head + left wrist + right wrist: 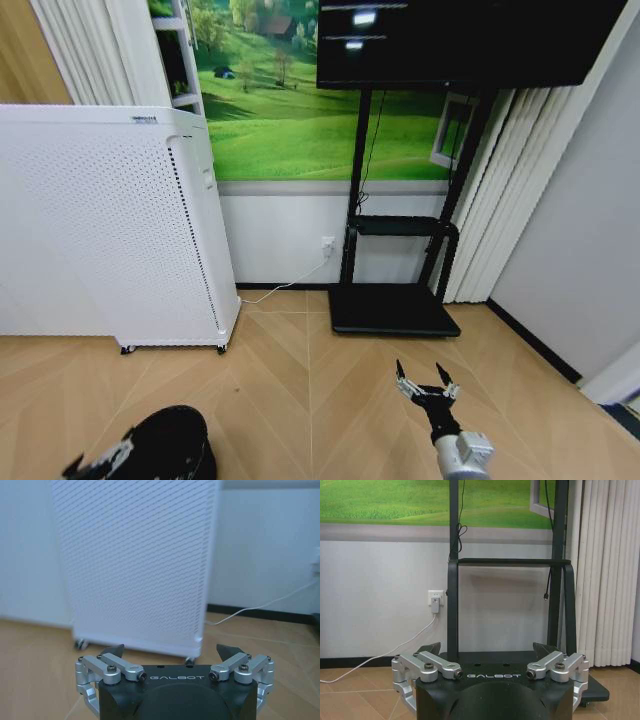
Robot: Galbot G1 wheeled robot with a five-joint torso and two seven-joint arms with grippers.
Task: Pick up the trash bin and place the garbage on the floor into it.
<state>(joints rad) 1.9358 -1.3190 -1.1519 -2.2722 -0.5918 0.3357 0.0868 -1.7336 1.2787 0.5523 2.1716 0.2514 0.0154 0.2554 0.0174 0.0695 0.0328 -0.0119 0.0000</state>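
Observation:
The trash bin (172, 445), a black round mesh basket, sits at the lower left edge of the head view. My left gripper (97, 463) is just left of it, low over the floor. In the left wrist view this gripper (170, 652) is open with nothing between its fingers, facing the white cabinet. My right gripper (421, 378) hangs open and empty over bare floor at the lower right, and in the right wrist view it (490, 650) points toward the black stand. The garbage is out of view.
A tall white perforated cabinet on castors (110, 230) stands at the left. A black TV stand (395, 305) with a flat base stands against the back wall, a white cable (283, 289) trails along the floor, and a grey wall (580, 260) closes the right. Wood floor lies between them.

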